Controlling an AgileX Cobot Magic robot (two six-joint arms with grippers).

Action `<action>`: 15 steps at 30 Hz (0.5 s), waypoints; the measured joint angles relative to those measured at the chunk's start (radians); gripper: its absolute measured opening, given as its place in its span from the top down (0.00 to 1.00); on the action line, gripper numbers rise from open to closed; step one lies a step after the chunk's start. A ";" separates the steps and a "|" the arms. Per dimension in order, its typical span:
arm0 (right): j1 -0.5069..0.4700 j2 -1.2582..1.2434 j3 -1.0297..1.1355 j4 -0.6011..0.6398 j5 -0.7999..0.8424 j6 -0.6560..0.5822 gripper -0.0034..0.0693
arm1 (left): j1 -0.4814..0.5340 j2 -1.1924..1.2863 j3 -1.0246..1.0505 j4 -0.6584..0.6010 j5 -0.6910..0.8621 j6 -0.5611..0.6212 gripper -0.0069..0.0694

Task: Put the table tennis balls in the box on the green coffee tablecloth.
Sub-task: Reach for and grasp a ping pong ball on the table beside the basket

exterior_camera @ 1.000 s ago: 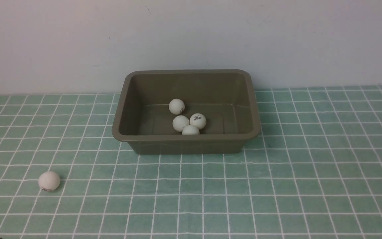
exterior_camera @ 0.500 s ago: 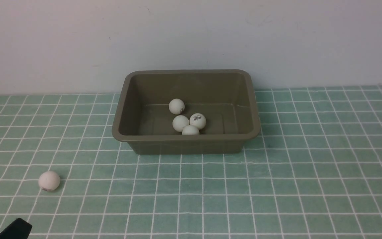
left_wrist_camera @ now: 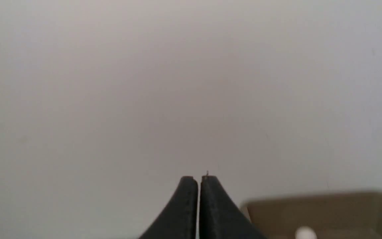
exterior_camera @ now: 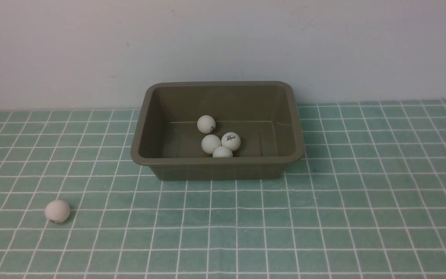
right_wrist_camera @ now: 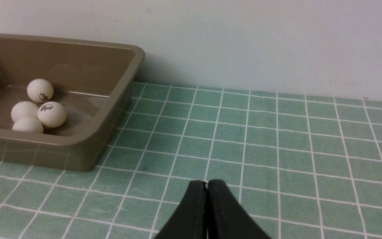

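- Jaws on the left gripper (left_wrist_camera: 199, 179) and right gripper (right_wrist_camera: 207, 182) are pressed together, empty.
- Loose ball (exterior_camera: 57, 211) lies front left on the green coffee tablecloth (exterior_camera: 323, 232), well apart from the box (exterior_camera: 217, 164). It looks light, hard and smooth (apt to roll), so pinch across its middle.
- Farther back, the box holds four balls (exterior_camera: 211, 144).

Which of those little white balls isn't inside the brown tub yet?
The lone ball lying on the green checked cloth, on the robot's left and nearer the camera than the tub. The other four sit clustered inside the tub.
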 joint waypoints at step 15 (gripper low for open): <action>0.000 0.000 0.000 0.000 0.002 0.000 0.97 | 0.000 0.638 -0.355 0.141 0.414 -0.105 0.91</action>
